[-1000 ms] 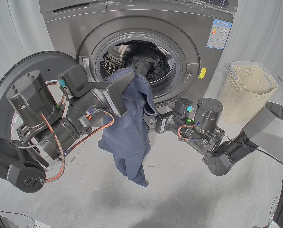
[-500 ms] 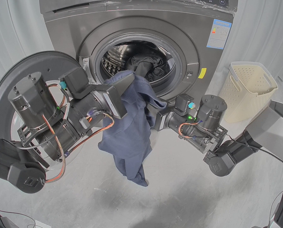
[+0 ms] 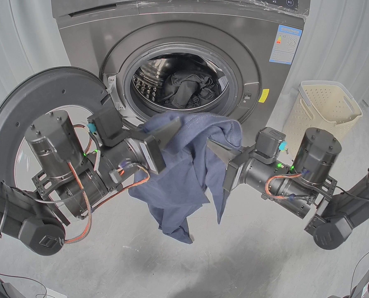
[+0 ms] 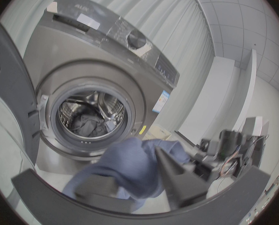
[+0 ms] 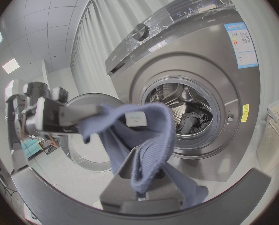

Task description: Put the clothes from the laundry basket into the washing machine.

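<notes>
Right hand closed on blue shirt, left hand opening; lift hanging hem, feed deep into drum, upper centre.

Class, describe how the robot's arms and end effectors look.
The left arm and right arm are black, with cylindrical joint housings, orange braided cables, teal plugs and green lights. The left end effector and right end effector are grey and wedge-shaped.

A pale curtain hangs above grey floor.
</notes>
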Robot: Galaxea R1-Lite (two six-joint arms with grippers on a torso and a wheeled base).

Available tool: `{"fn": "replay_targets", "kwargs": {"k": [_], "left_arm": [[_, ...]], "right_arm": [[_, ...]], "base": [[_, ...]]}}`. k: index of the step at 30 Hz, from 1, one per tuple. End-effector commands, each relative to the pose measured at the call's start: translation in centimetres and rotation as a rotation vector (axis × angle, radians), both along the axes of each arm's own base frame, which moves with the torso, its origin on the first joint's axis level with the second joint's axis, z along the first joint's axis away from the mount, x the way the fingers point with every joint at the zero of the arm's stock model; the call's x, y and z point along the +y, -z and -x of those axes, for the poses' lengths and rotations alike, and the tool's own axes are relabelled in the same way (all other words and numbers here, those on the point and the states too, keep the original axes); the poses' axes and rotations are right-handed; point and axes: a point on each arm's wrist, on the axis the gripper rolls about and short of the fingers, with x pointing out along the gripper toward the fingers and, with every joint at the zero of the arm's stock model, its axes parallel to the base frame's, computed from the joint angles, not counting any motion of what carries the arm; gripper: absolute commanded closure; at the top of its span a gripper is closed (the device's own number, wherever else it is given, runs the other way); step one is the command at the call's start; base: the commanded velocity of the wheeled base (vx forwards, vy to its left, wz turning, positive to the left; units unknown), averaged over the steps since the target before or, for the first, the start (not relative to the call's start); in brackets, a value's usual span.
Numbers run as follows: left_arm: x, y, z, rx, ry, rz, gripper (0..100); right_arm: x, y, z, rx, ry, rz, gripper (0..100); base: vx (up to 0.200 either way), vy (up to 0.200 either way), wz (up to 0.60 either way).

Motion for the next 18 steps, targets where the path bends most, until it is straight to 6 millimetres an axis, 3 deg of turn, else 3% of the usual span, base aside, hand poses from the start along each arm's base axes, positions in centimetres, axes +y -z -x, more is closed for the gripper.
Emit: {"fn": "replay_targets", "kwargs": {"k": [1,2,4,7,18], "left_arm": [[-0.4,3.5,-0.9,0.100,0.006,-0.075,0],[-0.4,3.5,-0.9,0.100,0.006,-0.075,0],[-0.4,5.9,-0.9,0.163,0.008,-0.127,0],[-0.4,7.6,-0.8,0.201,0.025,-0.157,0],[-0.7,12.6,-1.2,0.218,0.042,-0.172,0]], "right_arm": [[-1.3,-2.2,2.9,-0.040,-0.039,-0.036,100],[-1.3,-2.2,2.9,-0.040,-0.039,-0.036,100],[-1.2,-2.7,2.8,-0.057,-0.048,-0.050,100],[-0.8,-3.0,2.9,-0.070,-0.060,-0.063,100],[0.1,-3.5,2.1,-0.091,-0.062,-0.083,100]], "base": [[0.000,0.000,0.00],[0.000,0.000,0.00],[0.000,0.000,0.00],[0.000,0.000,0.00],[0.000,0.000,0.00]]}}
